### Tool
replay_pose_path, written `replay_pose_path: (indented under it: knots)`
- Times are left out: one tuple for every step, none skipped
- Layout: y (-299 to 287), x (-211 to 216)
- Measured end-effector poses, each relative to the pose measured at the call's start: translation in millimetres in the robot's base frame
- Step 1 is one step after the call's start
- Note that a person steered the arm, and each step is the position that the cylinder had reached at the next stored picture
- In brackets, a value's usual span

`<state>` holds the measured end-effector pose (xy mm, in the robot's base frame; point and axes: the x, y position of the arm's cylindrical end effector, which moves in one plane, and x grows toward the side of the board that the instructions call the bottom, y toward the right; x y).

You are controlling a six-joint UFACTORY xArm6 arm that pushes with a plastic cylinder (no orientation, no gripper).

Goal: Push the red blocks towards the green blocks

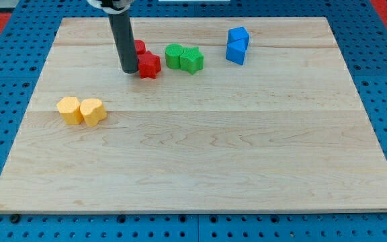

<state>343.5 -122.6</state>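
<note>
My tip [130, 70] rests on the board at the view's upper left, touching the left side of a red star-shaped block [150, 64]. A second red block [140, 47] sits just behind it, partly hidden by the rod. Two green blocks stand close to the right: a rounded one [174, 55] and a star-shaped one [192, 60], touching each other. A narrow gap separates the red star block from the green rounded block.
Two blue blocks [237, 45] sit together at the view's upper right. Two yellow blocks [81, 110] sit side by side at the view's left. The wooden board [200, 154] lies on a blue pegboard surface.
</note>
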Motion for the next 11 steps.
replay_pose_path:
  knots:
    - [-67, -1]
    - [-69, -43]
    - [-36, -56]
    - [13, -56]
    - [49, -55]
    - [35, -49]
    - [5, -44]
    - [-15, -36]
    - [-7, -16]
    - [8, 5]
    - [12, 24]
